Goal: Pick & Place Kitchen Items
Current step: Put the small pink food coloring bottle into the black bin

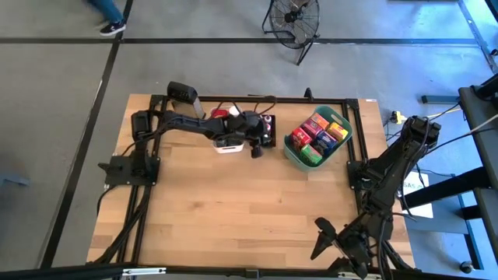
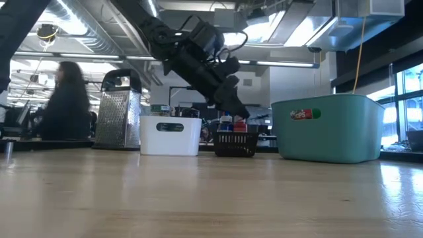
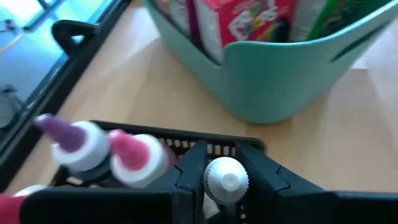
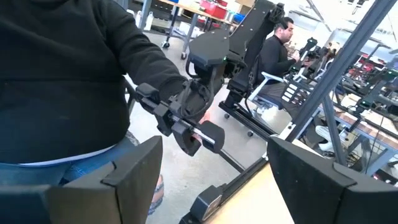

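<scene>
My left gripper [image 1: 256, 150] reaches over the black tray [image 1: 268, 124] at the table's far middle, shut on a small white-capped bottle [image 3: 227, 177]. In the tray stand other bottles, one with a pink tip [image 3: 127, 152] and one with a purple tip [image 3: 62, 132]. Right of the tray, the teal basket [image 1: 292, 152] holds several coloured boxes [image 1: 323, 131]. My right gripper [image 1: 325, 237] waits open near the table's near right corner, nothing between its fingers [image 4: 134, 165]. My left gripper pinches the bottle between its two fingers, one on each side just below the white cap [image 3: 227, 163]. The fingers [image 3: 189, 177] slant down from the table's left over the tray. The cap points up; the gripper hides the bottle's body and base.
A white bin [image 1: 227, 145] stands left of the tray, and a metal grater [image 2: 119, 109] behind it at the far left. A black frame [image 1: 350, 105] runs round the table. The near half of the table is bare wood. People sit and stand in the room beyond.
</scene>
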Robot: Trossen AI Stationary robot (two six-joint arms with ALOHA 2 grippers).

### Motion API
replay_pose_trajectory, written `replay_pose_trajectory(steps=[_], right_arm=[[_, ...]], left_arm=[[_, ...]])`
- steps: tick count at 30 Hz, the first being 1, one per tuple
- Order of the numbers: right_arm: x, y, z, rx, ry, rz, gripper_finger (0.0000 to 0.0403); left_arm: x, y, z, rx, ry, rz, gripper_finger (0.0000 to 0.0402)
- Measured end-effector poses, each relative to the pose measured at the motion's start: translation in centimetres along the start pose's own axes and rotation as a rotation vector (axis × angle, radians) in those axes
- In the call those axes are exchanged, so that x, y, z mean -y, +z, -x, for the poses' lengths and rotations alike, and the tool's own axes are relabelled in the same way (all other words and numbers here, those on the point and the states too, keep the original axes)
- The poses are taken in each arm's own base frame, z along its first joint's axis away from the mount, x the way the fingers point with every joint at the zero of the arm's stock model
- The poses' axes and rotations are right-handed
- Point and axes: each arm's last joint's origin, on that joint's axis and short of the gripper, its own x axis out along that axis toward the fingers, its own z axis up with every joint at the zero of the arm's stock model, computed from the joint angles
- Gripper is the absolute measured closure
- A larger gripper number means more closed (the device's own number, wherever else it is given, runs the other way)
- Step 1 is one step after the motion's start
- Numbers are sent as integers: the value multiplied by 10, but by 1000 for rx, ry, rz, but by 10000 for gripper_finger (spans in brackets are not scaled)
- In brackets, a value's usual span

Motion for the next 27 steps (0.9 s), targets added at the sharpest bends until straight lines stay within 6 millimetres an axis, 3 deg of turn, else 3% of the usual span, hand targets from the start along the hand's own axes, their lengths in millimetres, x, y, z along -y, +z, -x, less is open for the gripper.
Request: replay_pose_trajectory(steps=[27], right_arm=[[5, -2, -1, -8, -15, -7, 110]], left_arm=[[-2, -2, 0, -29, 55, 76, 323]])
